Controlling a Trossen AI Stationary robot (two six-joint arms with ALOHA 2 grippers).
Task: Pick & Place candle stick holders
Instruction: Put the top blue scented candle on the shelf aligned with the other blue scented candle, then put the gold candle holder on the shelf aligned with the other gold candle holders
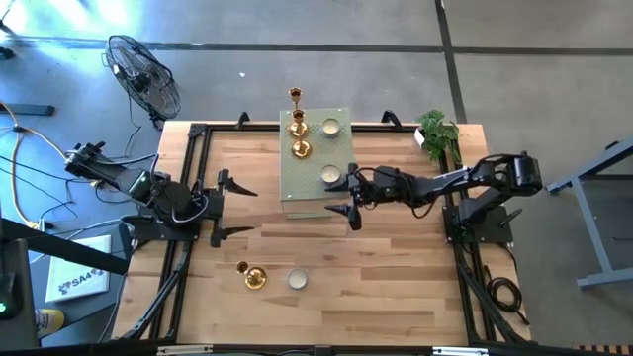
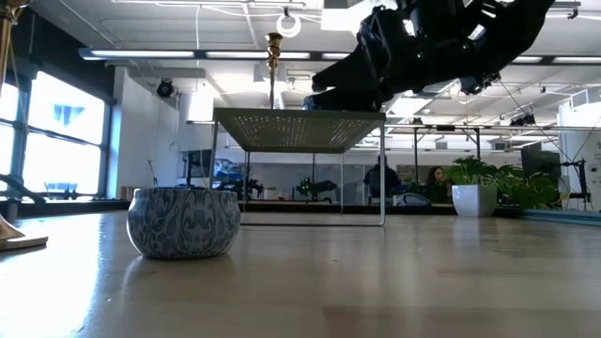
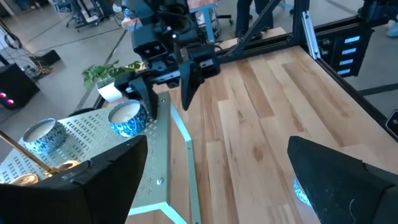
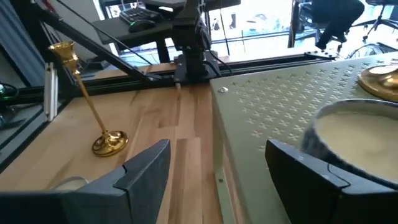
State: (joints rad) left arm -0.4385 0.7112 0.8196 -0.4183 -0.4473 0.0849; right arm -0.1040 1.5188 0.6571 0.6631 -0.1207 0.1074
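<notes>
Right gripper (image 1: 352, 198), jaws apart and empty, beside the low round cream-white cup (image 1: 331, 176) on the pale green perforated slab (image 1: 307, 183); the shiny gold candle stick holder (image 1: 251, 275) stands upright on the table; left gripper (image 1: 235, 210) waits wide open.

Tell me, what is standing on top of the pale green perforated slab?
On the slab stand two gold holders and two cream cups, one beside the open right gripper.
</notes>
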